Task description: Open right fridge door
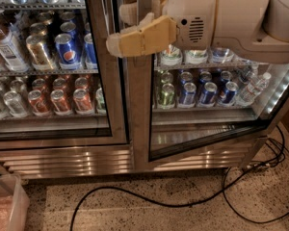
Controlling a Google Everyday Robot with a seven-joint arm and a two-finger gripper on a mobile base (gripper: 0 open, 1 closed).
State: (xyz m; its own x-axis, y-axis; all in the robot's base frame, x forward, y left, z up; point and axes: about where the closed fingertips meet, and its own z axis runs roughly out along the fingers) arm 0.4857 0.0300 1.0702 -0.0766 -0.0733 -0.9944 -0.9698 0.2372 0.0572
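The fridge fills the upper part of the camera view, with a slatted steel grille at its base. The right fridge door stands ajar. Its bottom edge angles outward from the cabinet, and its steel left stile sits out in front of the centre. My gripper, tan and cream on a bulky cream arm that reaches in from the right, is at the top of that stile, against the door's left edge. Shelves of cans show through the right door's glass.
The left door is closed, with blue Pepsi and red cans behind it. A black cable loops across the speckled floor in front of the grille. A translucent plastic bin sits at the bottom left corner.
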